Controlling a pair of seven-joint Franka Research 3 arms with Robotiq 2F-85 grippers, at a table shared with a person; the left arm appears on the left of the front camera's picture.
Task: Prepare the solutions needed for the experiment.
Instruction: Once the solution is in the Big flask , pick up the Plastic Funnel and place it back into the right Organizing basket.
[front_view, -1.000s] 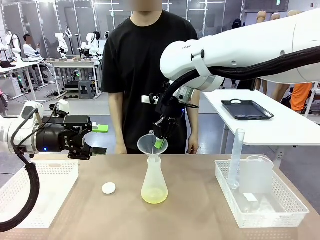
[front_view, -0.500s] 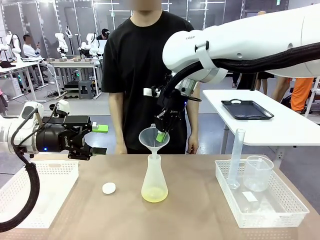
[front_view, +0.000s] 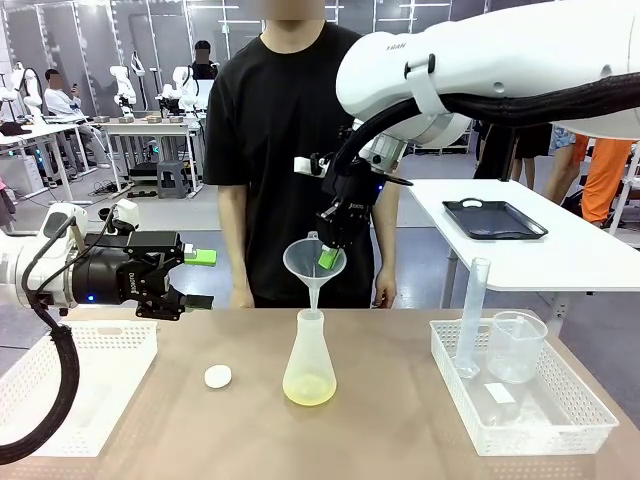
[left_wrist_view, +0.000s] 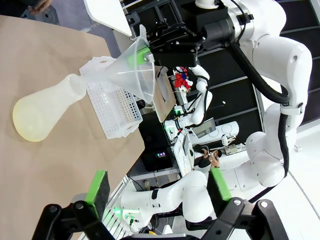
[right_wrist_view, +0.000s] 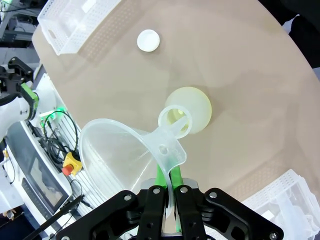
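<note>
**A:** Left of the flask (front_view: 309, 350), your left gripper (front_view: 203, 279) hovers with its jaws apart, empty. The white cap (front_view: 217, 376) lies just left of the flask, so it's uncapped.

**B:** And the solution (front_view: 309, 390)?

**A:** It's a shallow pale yellow-green layer in the flask's bottom. Above the flask, your right gripper (front_view: 326, 258) is clamped on the funnel (front_view: 298, 262) rim, stem tip right at the mouth.

**B:** What's left?

**A:** Pouring looks done, I'd say. You've the funnel to park and the cap to fit. The beaker (front_view: 516, 345) and cylinder (front_view: 472, 310) sit in the basket (front_view: 600, 412), right of the flask.
</note>
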